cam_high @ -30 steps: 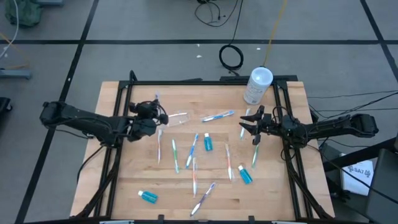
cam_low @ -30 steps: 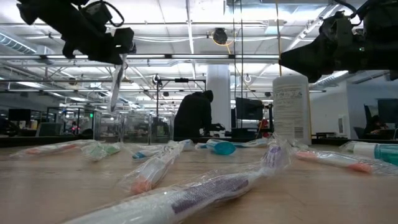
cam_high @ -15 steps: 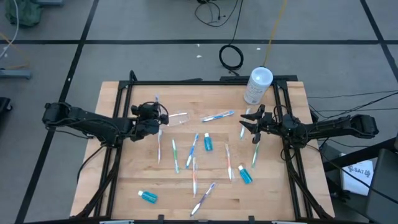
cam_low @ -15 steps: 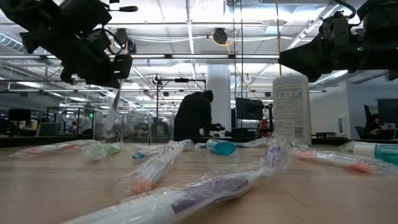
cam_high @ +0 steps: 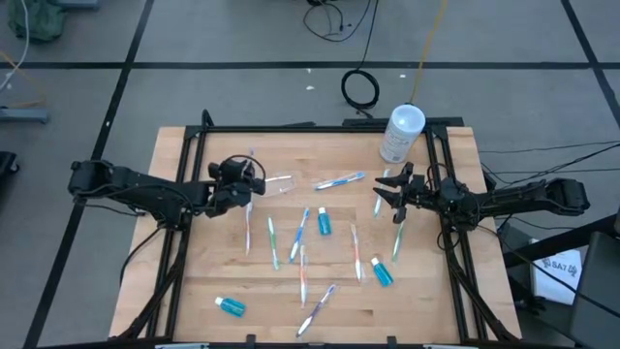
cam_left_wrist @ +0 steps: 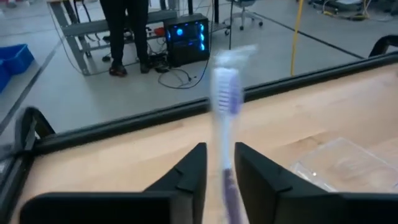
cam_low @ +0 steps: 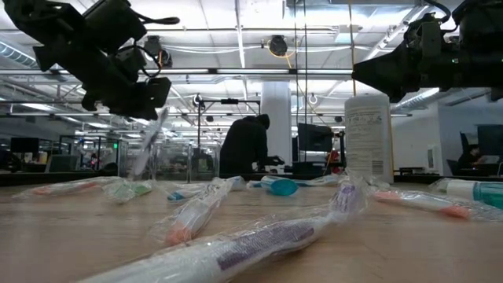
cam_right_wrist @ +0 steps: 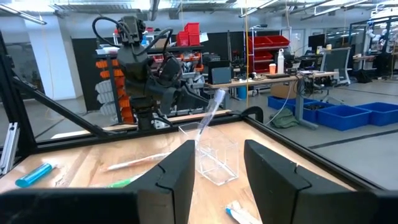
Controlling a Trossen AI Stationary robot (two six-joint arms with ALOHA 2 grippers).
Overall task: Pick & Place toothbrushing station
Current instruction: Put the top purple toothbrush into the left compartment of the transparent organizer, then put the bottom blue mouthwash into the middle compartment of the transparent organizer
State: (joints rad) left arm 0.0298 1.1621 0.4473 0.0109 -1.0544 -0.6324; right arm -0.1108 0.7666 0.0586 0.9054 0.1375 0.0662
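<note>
Two arms over wooden table [cam_high: 194, 281]. Left gripper [cam_left_wrist: 220, 167] releases purple-bristled wrapped toothbrush [cam_left_wrist: 226, 93], tilted, just beside small clear plastic cup [cam_high: 279, 183] lying on table's far-left part. Right gripper [cam_high: 387, 194] hovers w/ fingers spread, empty, near white cylindrical canister [cam_high: 401, 134].

A pale wooden desk [cam_high: 194, 281] with a black frame carries a clear plastic cup [cam_high: 278, 183] lying on its side, a white canister [cam_high: 400, 134] standing at the far edge, several wrapped toothbrushes [cam_high: 339, 180] scattered across the middle, and small blue tubes [cam_high: 232, 306] near the front.
</note>
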